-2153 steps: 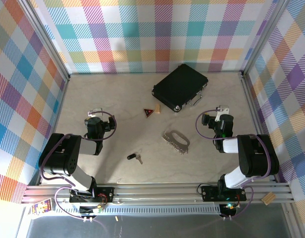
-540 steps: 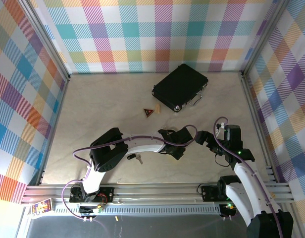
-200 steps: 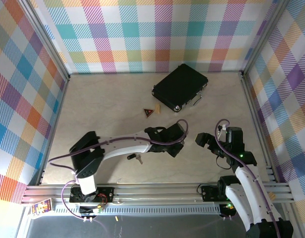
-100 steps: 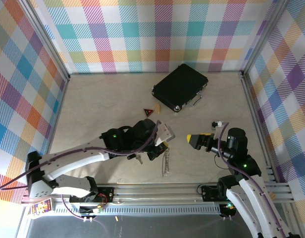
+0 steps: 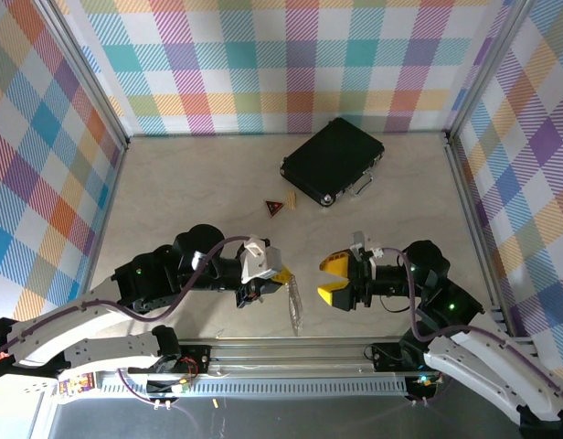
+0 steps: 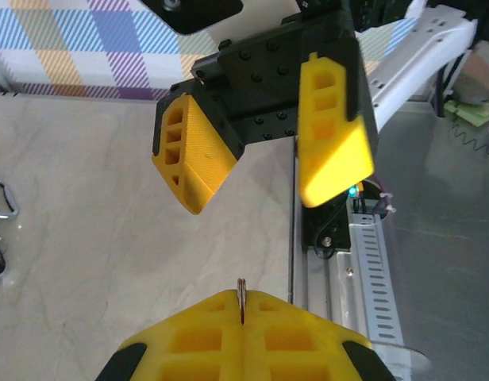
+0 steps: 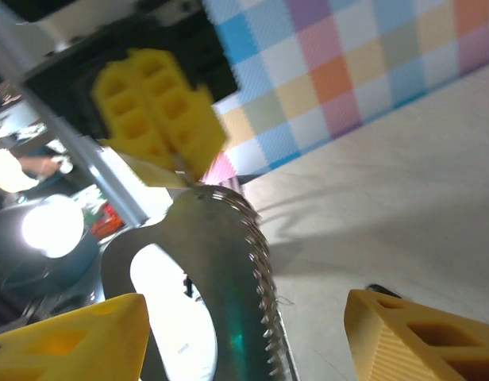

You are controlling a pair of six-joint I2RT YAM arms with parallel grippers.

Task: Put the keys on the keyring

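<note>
Where the top view gives only a thin pale strip hanging below the left gripper point(image 5: 280, 274), the right wrist view shows the keyring point(image 7: 217, 278) broadside. It is a silvery oval loop with a row of small teeth down one edge, and its upper end is nipped between the left arm's yellow fingers point(image 7: 161, 111). The left wrist view adds the grip itself: the two pads point(image 6: 197, 337) are pressed together on a sliver of metal edge. Beyond them the right gripper point(image 6: 264, 159) faces it with its jaws spread wide. From above, the two grippers meet nose to nose over the near middle of the table point(image 5: 172, 183), the right one just beside the keyring and not touching it. In the right wrist view the keyring stands between that gripper's own fingertips point(image 7: 419, 337), apart from both. The table is pale, marbled beige, walled by pastel plaid, with aluminium rails point(image 5: 291, 352) along the near edge. At the back lies a black case point(image 5: 334, 162). Nearer is a red-and-black tag point(image 5: 274, 207) with a small wooden block point(image 5: 291, 200) just beside it. What may be the keys point(image 5: 249, 297) is a small dark bit on the table right under the left gripper, mostly hidden, so I cannot tell for sure.
</note>
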